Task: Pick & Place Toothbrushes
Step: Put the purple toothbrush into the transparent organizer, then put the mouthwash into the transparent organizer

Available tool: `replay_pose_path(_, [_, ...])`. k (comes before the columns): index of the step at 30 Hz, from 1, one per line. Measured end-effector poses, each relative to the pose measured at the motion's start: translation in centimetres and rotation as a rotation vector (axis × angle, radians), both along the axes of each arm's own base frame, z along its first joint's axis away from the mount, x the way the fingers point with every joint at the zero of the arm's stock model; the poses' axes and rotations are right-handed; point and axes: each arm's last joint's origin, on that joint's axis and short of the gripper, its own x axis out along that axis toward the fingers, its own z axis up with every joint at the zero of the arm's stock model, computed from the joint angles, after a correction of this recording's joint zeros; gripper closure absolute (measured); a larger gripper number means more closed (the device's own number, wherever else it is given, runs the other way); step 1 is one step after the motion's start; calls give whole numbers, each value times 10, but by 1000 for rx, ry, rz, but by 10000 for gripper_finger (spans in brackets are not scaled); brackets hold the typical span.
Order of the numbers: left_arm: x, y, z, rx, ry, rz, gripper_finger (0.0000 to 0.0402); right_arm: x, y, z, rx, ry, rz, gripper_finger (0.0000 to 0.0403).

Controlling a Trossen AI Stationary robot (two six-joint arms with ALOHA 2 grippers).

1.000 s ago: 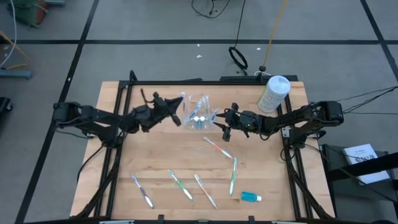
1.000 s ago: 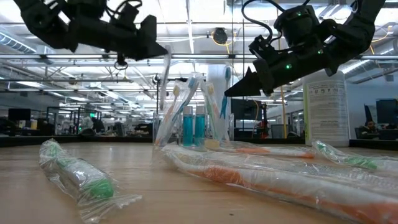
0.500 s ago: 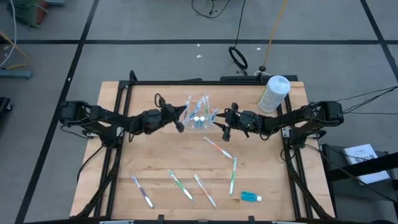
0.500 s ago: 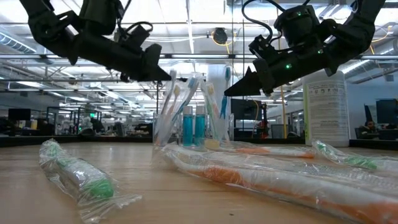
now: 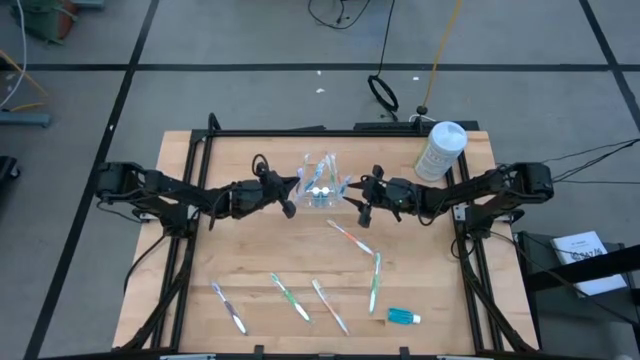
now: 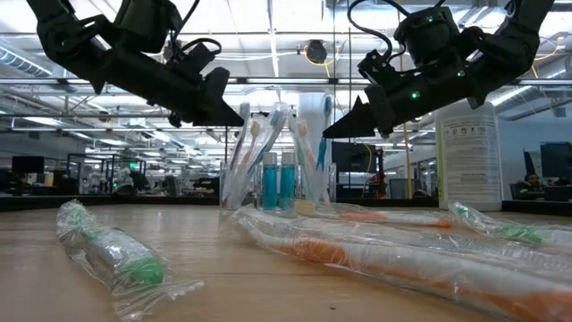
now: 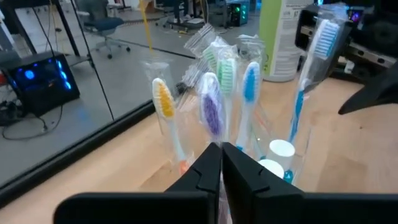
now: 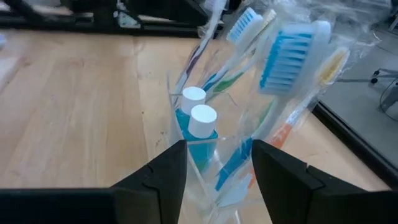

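A clear cup [image 5: 320, 187] at the table's far middle holds several wrapped toothbrushes, heads up, and two blue tubes. My left gripper [image 7: 222, 152] reaches nearly level to its left side, shut on a purple-bristled toothbrush [image 7: 211, 112] that stands in the cup. My right gripper [image 8: 217, 162] is open at the cup's right side, its fingers on either side of the cup's near corner [image 8: 198, 186]. Several more wrapped toothbrushes [image 5: 292, 297] lie flat on the near half of the table. My left gripper pinches the purple-bristled toothbrush by its shaft just below the head [image 7: 216, 140], between its two fingertips. The fingers come nearly level from the table's left and lie across the shaft. The brush stands upright with its lower end down in the cup. My right gripper: I cannot tell whether its fingers touch the cup.
A tall white canister [image 5: 441, 150] stands at the far right. A short blue tube with a white cap [image 5: 403, 317] lies near the front right. Two orange and green brushes [image 5: 350, 238] lie just right of centre. A black frame [image 5: 205, 140] runs round the board.
My left gripper has sunk and stretched toward the cup, tipping a little downward from nearly level. The toothbrush it carries has come down from above the rim and now stands in the cup among the others.
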Motion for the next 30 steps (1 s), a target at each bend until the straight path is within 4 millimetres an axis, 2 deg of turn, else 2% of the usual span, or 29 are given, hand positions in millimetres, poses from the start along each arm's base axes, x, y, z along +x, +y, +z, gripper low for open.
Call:
replay_pose_path(4, [-1,2,-1,-53,-24,21,346,-8,4,11,-41,31,25,231])
replay_pose_path(9, [-1,2,-3,-46,-1,21,292,-26,11,29,65,52,10,231])
replay_pose_path(14, [-2,-1,1,-5,12,-2,248,-49,20,35,152,155,7,231])
replay_pose_path(19, [-4,-6,11,4,-34,-18,221,-70,34,36,262,249,3,231])
replay_pose_path(24, [-9,-7,21,35,-53,18,215,-85,56,37,321,314,75,232])
replay_pose_path(28, [-13,-4,24,71,-27,59,215,-89,86,37,381,329,247,232])
replay_pose_path(30, [-13,-4,23,73,-11,63,215,-89,104,35,409,284,329,232])
